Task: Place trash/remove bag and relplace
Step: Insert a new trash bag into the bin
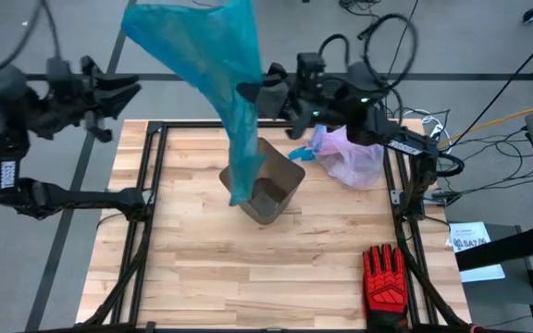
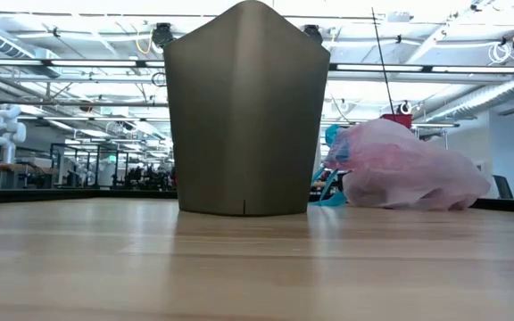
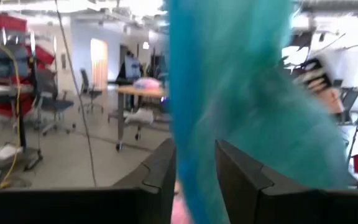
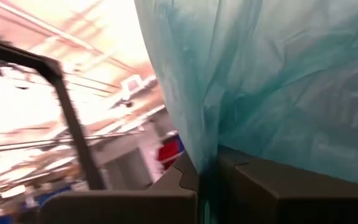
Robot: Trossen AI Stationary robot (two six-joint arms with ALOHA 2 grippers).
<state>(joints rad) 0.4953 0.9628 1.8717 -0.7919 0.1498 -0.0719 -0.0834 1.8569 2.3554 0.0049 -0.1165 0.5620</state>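
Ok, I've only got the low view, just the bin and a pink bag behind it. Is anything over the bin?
Observer: Yes, a teal bag hangs over the bin, its lower end at the bin's rim.
Operator: Who's holding it?
Observer: The right gripper is shut on its plastic.
Operator: And the left one?
Observer: The left gripper is out past the table's far left corner, fingers apart, the bag just ahead of them.
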